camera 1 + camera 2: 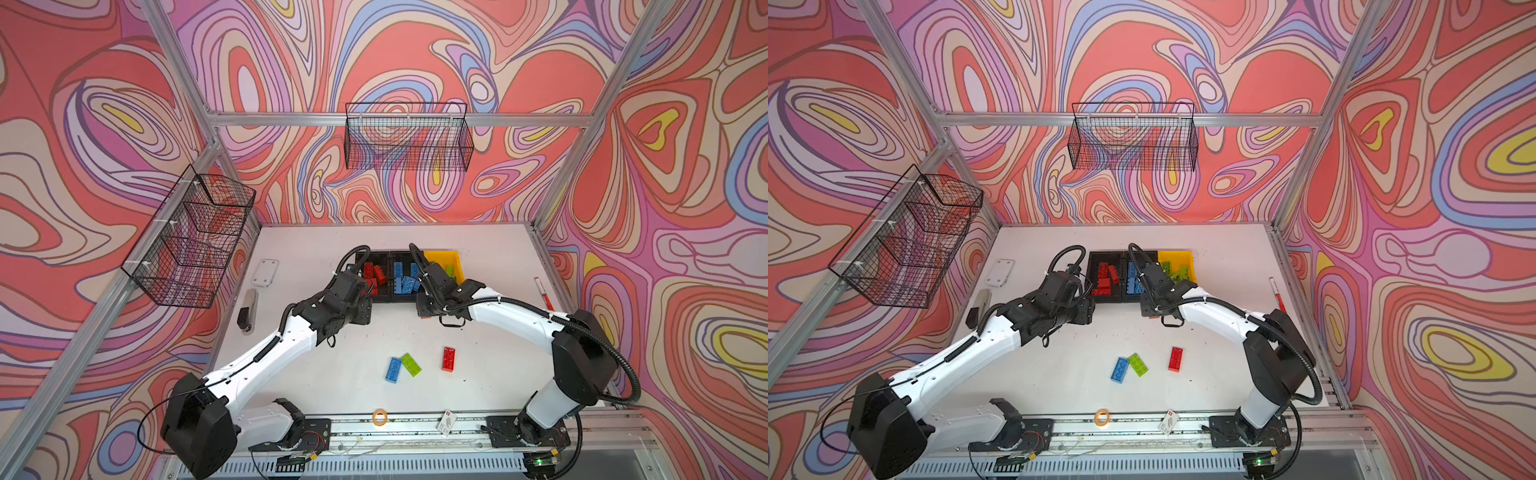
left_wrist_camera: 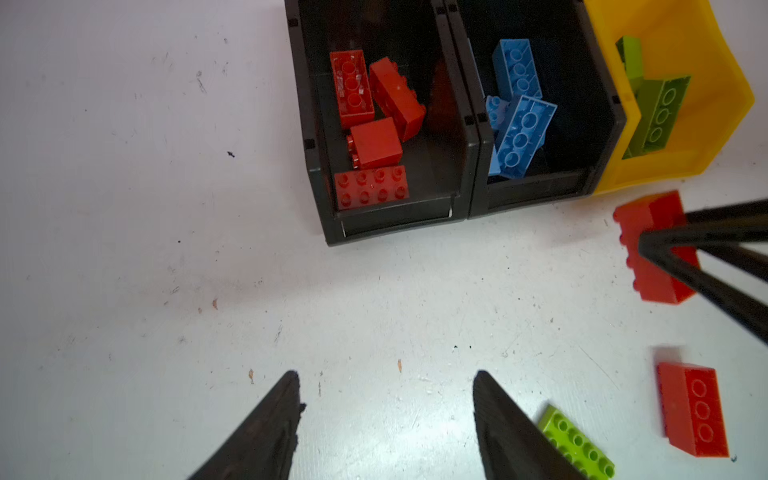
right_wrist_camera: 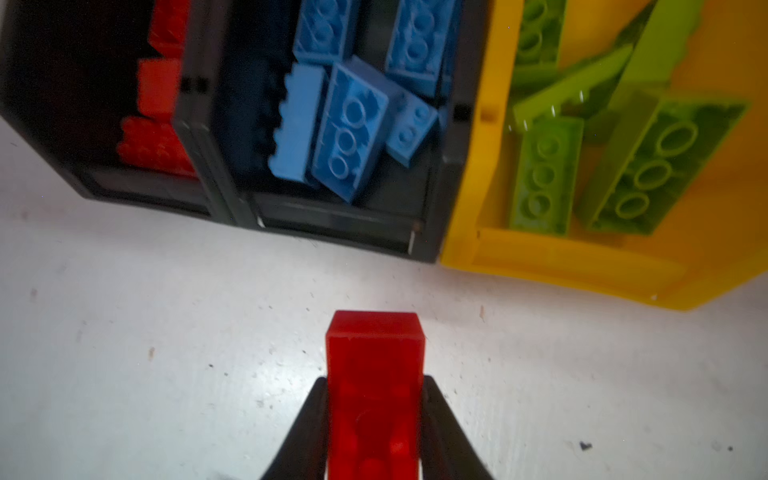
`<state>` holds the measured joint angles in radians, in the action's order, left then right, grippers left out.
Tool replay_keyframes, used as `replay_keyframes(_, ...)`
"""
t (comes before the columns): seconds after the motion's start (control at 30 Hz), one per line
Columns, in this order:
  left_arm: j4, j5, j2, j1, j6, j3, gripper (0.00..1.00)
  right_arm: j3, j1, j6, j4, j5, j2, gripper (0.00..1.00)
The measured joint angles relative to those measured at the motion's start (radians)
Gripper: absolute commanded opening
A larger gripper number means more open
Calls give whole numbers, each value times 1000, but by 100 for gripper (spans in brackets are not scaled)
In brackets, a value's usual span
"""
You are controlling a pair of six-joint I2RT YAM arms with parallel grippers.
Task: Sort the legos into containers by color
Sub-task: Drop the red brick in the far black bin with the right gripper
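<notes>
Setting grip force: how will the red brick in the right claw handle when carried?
Probably rigid: the red brick shows square, undeformed edges where the right claw pinches it. Its smooth, glossy sides might slip. Likely light, since upturned blue bricks nearby show hollow undersides.

Bright, even light; right wrist view blurred, edges distorted.

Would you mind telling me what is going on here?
The right gripper is shut on a red studded plastic brick; the left gripper hangs open and empty. Just behind them, one black plastic bin holds red bricks, the middle black bin blue ones, the yellow plastic bin lime green ones. A blue brick, a lime green brick and another red brick lie loose on the white table.
</notes>
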<state>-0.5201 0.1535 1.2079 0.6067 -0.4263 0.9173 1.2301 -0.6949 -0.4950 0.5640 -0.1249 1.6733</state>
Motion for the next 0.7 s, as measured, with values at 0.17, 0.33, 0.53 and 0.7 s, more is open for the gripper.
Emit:
replay_keyframes(0.17, -53, 1, -110, 4, -37, -74, 69, 198, 0, 39, 0, 35, 116, 31)
replay_keyframes(0.33, -95, 10, -182, 49, -64, -115, 71, 414, -3, 61, -18, 93, 289, 36)
replay_keyframes(0.53, -138, 53, -197, 172, -91, -137, 73, 573, -10, 71, -29, 137, 429, 54)
replay_keyframes(0.7, -141, 69, -151, 229, -102, -139, 74, 612, -11, 72, -29, 145, 455, 60)
